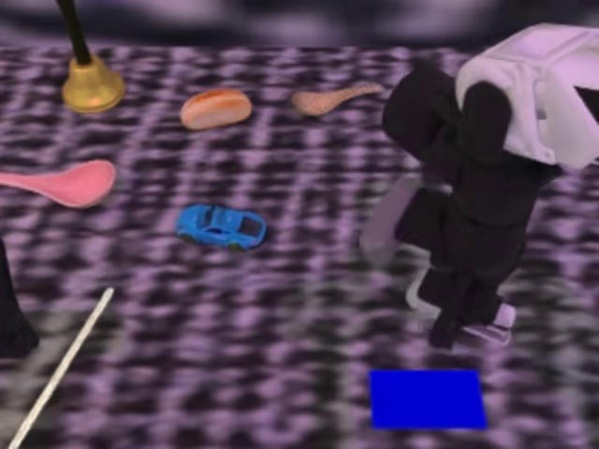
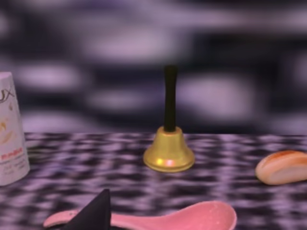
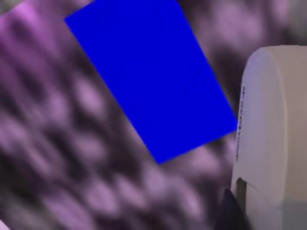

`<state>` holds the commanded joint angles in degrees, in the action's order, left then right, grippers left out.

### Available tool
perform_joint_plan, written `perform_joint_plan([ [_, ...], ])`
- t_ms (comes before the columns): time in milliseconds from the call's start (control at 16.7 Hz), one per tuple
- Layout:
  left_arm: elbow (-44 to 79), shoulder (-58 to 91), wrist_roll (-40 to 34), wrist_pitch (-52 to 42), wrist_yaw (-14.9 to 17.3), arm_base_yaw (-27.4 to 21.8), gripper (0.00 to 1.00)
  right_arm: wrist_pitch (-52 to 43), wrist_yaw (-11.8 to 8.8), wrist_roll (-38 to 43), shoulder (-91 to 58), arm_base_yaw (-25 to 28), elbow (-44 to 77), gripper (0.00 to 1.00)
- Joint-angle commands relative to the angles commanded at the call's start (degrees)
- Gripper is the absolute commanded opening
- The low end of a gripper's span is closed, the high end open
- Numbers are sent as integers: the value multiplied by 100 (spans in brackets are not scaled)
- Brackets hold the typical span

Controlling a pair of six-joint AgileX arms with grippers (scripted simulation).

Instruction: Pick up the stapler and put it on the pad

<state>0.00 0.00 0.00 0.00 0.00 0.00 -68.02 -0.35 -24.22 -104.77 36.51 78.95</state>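
The right hand (image 1: 465,323) is clamped on the small pale lilac-pink stapler (image 1: 494,323), hovering just off the flat bright blue pad (image 1: 428,398) toward 1 o'clock; it looks light, rigid, a bit slick, so mid-body grip seems safest.

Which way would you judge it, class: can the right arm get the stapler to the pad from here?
Probably yes: the right gripper holds the stapler close above the table, the pad lies bare beside it, nothing between.
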Motion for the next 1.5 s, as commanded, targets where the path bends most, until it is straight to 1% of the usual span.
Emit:
perform_joint_plan([
  [120, 0, 0, 0, 0, 0, 0, 100, 26, 3, -947, 210, 205, -170, 0],
  [240, 0, 0, 0, 0, 0, 0, 100, 76, 12, -1653, 419, 368, -312, 0],
  [420, 0, 0, 0, 0, 0, 0, 100, 144, 26, -2255, 640, 517, -439, 0],
  [900, 0, 0, 0, 0, 0, 0, 100, 245, 28, -2334, 629, 515, -516, 0],
  [1080, 0, 0, 0, 0, 0, 0, 100, 793, 28, -2311, 448, 519, -883, 0],
  [1380, 0, 0, 0, 0, 0, 0, 100, 2108, 26, -2295, 7, 562, -1690, 0],
  [1500, 0, 0, 0, 0, 0, 0, 100, 2373, 31, -2298, -103, 579, -1878, 0],
])
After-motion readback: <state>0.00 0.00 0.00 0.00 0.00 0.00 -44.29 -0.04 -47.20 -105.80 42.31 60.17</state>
